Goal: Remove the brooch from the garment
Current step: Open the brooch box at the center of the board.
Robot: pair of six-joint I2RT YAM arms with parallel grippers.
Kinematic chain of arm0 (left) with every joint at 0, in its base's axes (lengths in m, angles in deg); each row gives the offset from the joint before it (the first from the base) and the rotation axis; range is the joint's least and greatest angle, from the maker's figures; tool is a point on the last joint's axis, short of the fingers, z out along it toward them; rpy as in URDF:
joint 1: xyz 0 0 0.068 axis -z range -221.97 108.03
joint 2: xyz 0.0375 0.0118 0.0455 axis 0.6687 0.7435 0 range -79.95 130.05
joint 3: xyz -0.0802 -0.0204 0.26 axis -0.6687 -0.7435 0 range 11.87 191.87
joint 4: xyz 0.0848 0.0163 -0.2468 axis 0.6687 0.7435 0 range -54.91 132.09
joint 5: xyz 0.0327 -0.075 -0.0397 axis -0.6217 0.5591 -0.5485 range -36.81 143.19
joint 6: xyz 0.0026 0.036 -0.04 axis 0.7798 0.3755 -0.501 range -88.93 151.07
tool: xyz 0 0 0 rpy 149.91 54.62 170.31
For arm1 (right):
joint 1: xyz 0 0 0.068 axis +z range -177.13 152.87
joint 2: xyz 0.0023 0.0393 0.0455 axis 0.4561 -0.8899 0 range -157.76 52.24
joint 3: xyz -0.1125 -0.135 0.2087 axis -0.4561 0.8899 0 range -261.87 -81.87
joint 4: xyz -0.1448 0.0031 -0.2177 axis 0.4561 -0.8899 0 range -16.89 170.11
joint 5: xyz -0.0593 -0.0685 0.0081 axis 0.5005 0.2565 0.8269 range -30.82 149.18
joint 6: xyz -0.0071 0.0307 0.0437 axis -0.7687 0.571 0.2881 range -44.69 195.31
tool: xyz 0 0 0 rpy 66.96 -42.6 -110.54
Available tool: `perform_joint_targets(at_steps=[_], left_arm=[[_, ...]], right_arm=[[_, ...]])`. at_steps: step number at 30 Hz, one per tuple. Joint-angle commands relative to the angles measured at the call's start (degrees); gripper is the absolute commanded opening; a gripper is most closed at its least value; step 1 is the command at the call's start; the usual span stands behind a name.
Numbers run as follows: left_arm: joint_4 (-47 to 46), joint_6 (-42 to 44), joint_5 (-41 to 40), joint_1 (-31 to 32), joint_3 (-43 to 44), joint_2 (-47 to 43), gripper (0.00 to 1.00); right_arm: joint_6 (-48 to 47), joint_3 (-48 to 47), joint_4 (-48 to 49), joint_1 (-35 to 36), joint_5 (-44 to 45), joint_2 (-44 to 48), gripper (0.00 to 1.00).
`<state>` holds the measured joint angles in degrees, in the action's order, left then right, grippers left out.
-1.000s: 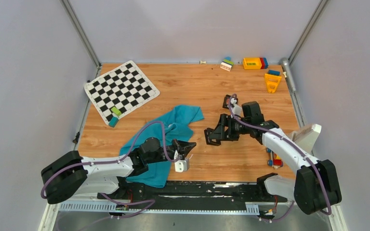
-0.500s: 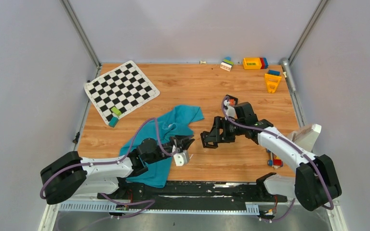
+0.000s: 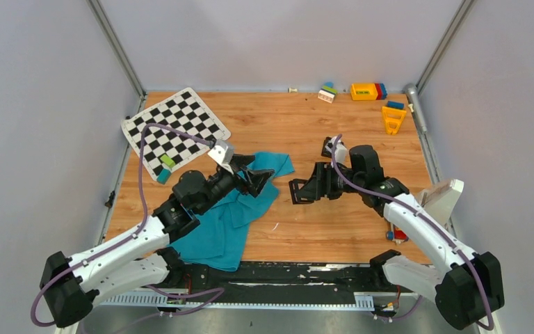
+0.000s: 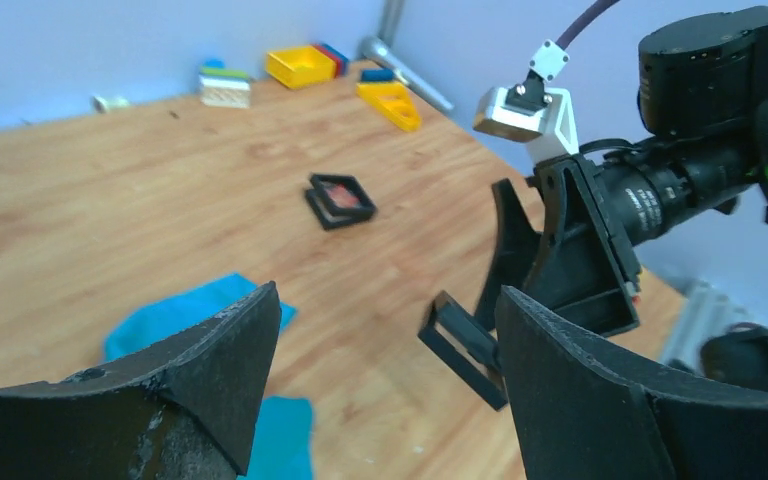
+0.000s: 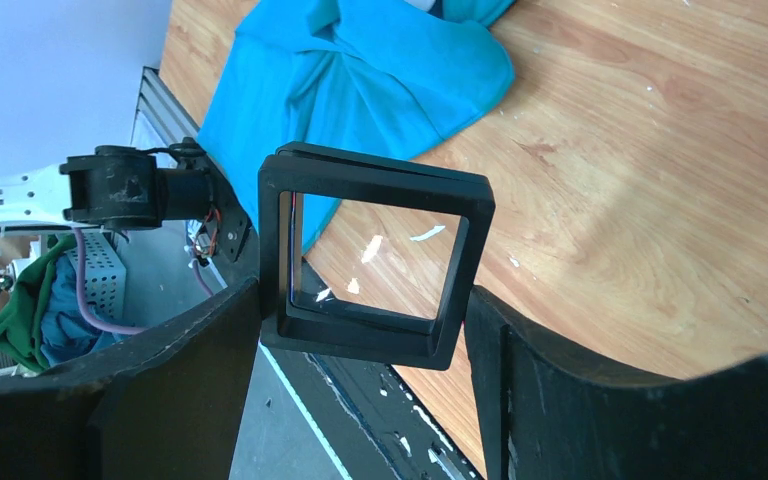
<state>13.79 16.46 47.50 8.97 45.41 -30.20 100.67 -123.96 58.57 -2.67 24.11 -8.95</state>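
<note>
A black-and-white checkered mat (image 3: 175, 129) lies on the far left of the wooden surface (image 3: 285, 125). Two small blocks, one green and one teal (image 3: 165, 167), sit at the mat's near edge. Along the back right are a yellow brick (image 3: 365, 90), an orange-yellow wedge toy (image 3: 393, 118) and a small white-and-green block (image 3: 328, 92). A flat black square box with a red inside (image 4: 340, 200) rests on the bare wood beyond the cloth, apart from it.

The right gripper (image 3: 304, 189) hangs just right of the garment's far corner. Its fingers (image 5: 210, 340) are clamped on either side of a black square frame box with a clear window (image 5: 380, 185), which is held on edge above the wood. This box and arm stand ahead and to the right of the left gripper (image 3: 259, 177), filling only the right part of the left wrist view.

The left gripper is over the far end of the teal-blue soft fabric garment (image 3: 219, 229). Its fingers (image 4: 210, 370) are spread wide with nothing between them.

The garment lies crumpled on the near-left part of the surface, between the two arms' reach. Its long axis runs diagonally, from the near edge by the left arm's base up towards the far right, where a folded corner points at the right gripper. The left arm crosses over its left side. A tiny white fleck (image 3: 275, 226) lies on the wood just right of the cloth. I cannot tell what it is, and no brooch can be made out on the fabric.
</note>
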Motion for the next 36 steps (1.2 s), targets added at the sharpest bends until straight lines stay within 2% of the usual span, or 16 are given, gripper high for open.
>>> perform_joint_targets(at_steps=[1,4,10,18,31,36], left_arm=[[8.2,-18.9,14.7,-2.7,2.2,0.5,0.84],[8.1,-24.2,18.4,-2.9,3.9,2.4,0.79],[9.7,-28.9,21.7,-3.1,7.7,7.7,0.68],[9.9,-30.7,21.2,-4.0,8.0,10.8,0.58],[6.5,-33.4,24.5,-6.1,8.2,15.4,0.56],[6.3,-33.4,25.2,-6.3,8.5,17.2,0.43]], right_arm=[[0.0,0.1,4.4,0.3,-3.6,2.8,0.35],[0.4,0.3,5.0,0.4,-4.7,3.7,0.35],[1.0,0.5,5.4,0.7,-5.4,4.7,0.35],[1.5,0.3,5.5,1.2,-6.2,5.0,0.34],[2.2,-0.2,5.7,2.6,-7.9,6.0,0.34],[2.6,-0.2,6.0,2.6,-7.8,6.3,0.33]])
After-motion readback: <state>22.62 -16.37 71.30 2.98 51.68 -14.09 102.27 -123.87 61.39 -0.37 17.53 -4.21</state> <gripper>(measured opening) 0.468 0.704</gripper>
